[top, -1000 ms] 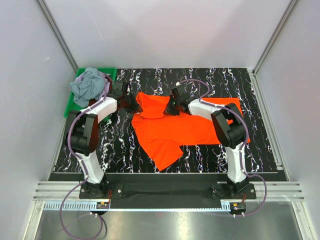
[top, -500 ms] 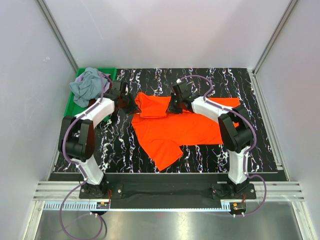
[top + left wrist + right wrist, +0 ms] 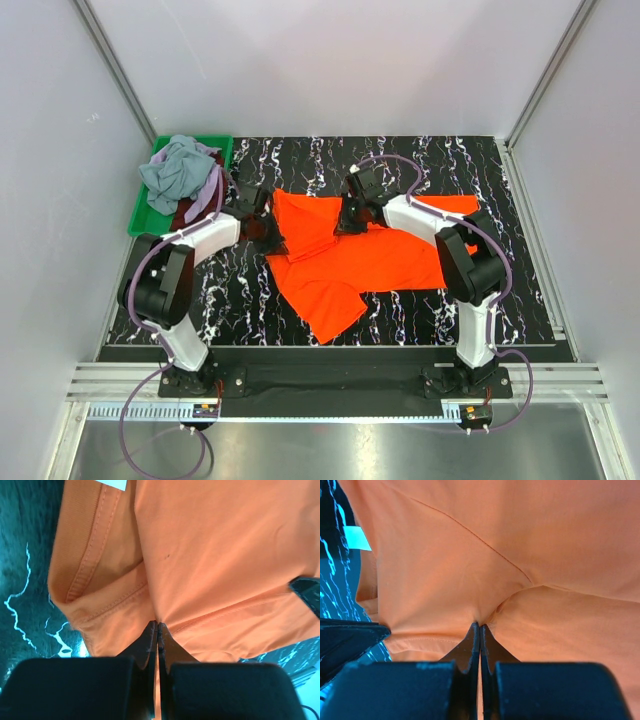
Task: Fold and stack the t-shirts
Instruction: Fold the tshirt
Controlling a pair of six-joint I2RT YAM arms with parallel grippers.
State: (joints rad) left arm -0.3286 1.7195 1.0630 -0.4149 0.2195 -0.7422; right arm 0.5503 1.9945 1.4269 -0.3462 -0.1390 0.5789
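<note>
A bright orange-red t-shirt (image 3: 345, 255) lies spread over the black marbled table, one sleeve pointing to the near edge. My left gripper (image 3: 268, 232) is shut on its left upper edge near the collar, whose white neck label (image 3: 114, 484) shows in the left wrist view, where the cloth (image 3: 210, 555) bunches into the closed fingertips (image 3: 157, 626). My right gripper (image 3: 347, 217) is shut on the shirt's upper middle; the fabric (image 3: 510, 540) puckers at its tips (image 3: 480, 626). A grey-blue t-shirt (image 3: 172, 170) is heaped in the bin, with lilac and dark red cloth (image 3: 196, 203) under it.
A green plastic bin (image 3: 143, 208) stands at the table's far left corner. Grey enclosure walls and aluminium posts ring the table (image 3: 500, 300). The arms' purple cables loop above both wrists.
My left gripper has shifted towards the near side with the shirt's upper edge. The small folded flap at the top is still there.
</note>
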